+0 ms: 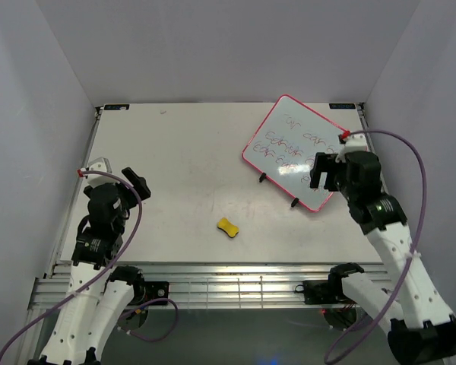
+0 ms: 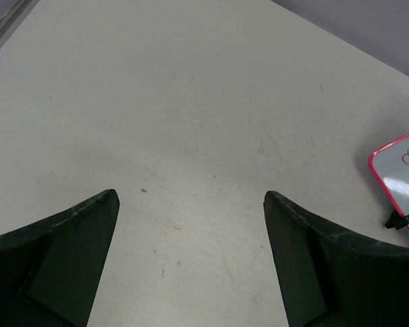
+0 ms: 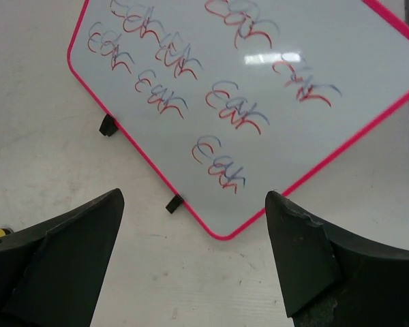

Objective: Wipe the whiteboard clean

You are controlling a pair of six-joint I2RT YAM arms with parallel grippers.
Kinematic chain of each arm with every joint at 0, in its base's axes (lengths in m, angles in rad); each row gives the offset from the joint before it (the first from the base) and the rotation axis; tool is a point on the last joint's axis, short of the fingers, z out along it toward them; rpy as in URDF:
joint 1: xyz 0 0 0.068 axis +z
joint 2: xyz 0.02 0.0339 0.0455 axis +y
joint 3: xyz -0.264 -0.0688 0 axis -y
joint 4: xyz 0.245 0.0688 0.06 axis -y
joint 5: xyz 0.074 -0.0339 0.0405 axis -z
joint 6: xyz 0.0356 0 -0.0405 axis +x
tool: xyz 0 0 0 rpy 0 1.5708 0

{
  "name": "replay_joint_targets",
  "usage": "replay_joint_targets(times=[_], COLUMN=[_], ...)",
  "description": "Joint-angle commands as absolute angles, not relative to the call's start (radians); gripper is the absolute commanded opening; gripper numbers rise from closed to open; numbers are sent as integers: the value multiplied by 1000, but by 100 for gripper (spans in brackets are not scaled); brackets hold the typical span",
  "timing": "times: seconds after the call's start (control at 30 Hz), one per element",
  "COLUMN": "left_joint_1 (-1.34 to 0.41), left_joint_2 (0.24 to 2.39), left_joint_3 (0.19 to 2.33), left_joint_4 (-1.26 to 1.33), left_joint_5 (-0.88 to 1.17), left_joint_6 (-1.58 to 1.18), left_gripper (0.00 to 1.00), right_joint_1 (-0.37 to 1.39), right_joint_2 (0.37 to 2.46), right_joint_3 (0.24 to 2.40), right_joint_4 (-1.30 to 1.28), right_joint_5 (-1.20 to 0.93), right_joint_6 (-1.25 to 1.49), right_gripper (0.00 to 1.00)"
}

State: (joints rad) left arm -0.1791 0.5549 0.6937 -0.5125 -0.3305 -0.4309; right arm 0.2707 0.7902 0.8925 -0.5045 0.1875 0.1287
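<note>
Pink-red framing rims the whiteboard (image 1: 296, 156), which lies flat on the table (image 1: 182, 152) at its far right, turned cornerwise. Its nearest corner sits just under the right gripper (image 3: 193, 199). The glossy face carries rows of red, blue-shadowed handwriting (image 3: 232, 116), perhaps one short word repeated, though the script is too loose to read for sure. Two small black clips (image 3: 108, 125) jut from the lower-left edge.

The board looks thin, stiff and light, and slick on top. It would likely slide on the table under a sideways wipe, so it is better pinned at a frame edge or corner, clear of the writing, than pinched across the face.

The right gripper's jaws stand wide apart with nothing between them, hovering above the board's near corner. The left gripper (image 2: 191, 197) is likewise spread wide and bare, over the table's left side, well apart from the board. A small yellow sponge (image 1: 227, 226) lies near the table's front middle, between the two arms, touched by neither. No container shows in any view.
</note>
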Motion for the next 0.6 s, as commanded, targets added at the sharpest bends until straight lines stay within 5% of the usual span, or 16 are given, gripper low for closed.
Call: replay_joint_targets(times=[0.0, 0.4, 0.57], left_joint_1=[-183, -212, -241], left_joint_2=[561, 588, 589], left_joint_3=[675, 669, 663], left_joint_4=[-479, -472, -460], left_joint_5=[-279, -204, -169], left_joint_6=[-419, -402, -391], left_gripper=[98, 98, 98], right_joint_1=[262, 84, 51], right_joint_2=[1042, 1906, 1979], right_joint_3=[1136, 2061, 2088], right_joint_4=[-396, -710, -710], right_joint_5=[115, 76, -98], right_joint_6=[57, -233, -245], right_gripper=[90, 91, 92])
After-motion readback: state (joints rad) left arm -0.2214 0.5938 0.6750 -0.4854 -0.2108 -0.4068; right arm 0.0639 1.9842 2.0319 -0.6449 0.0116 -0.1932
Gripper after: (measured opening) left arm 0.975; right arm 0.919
